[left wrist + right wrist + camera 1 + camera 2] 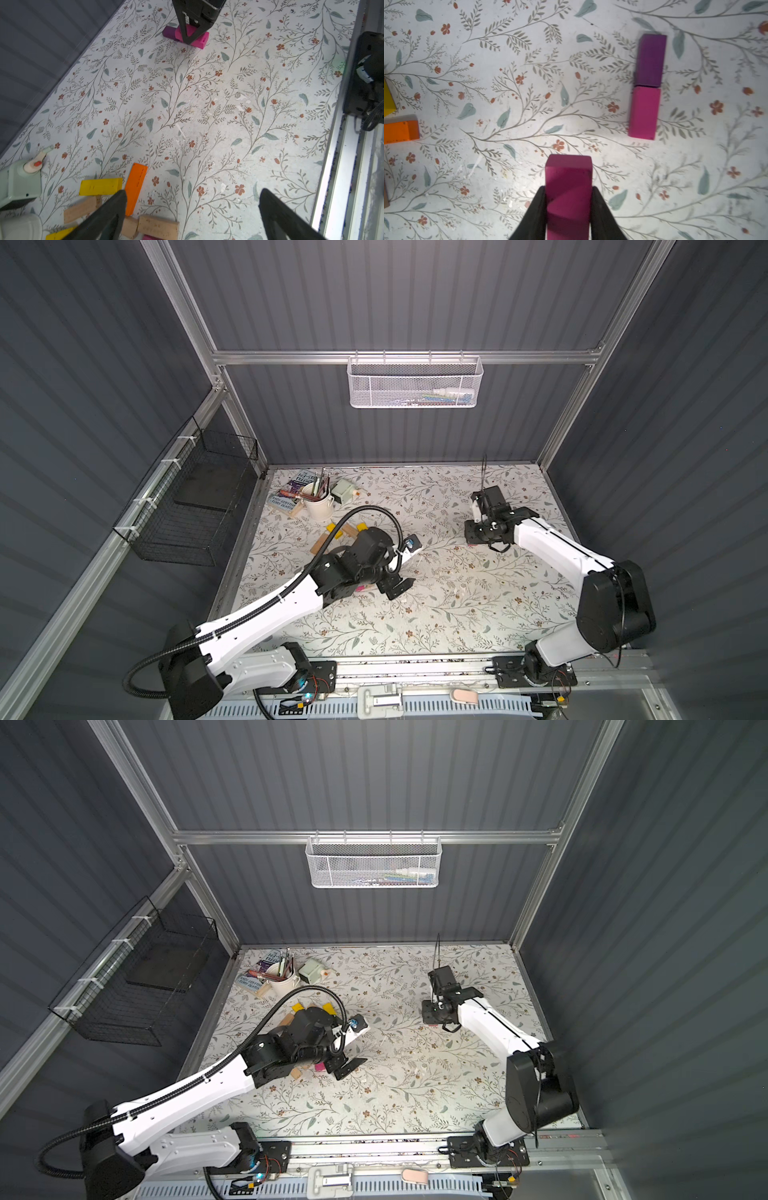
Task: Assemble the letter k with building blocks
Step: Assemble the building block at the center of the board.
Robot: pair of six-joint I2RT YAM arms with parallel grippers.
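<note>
Grey ribbed walls enclose a floral-patterned table [457, 614], and two arms reach in from the lower edge of the frame.

Right tool [568, 189]: closed on a dark pink block [568, 172], with one finger against each long side. Whether this block touches the table cannot be told. Near it, a purple block [651, 60] and a pink block [643, 112] lie flat on the table, end to end and touching. In both top views this tool sits right of centre.

Left tool [192, 191]: fingers spread wide with nothing between them, positioned near the centre in both top views.

Loose stock: a yellow block [100, 186], an orange block [136, 188] and tan blocks [158, 226] lie clustered beside the left tool. They are well apart from the purple and pink pair.

A white cup [318, 508] holding brushes stands at the upper left of the table.
</note>
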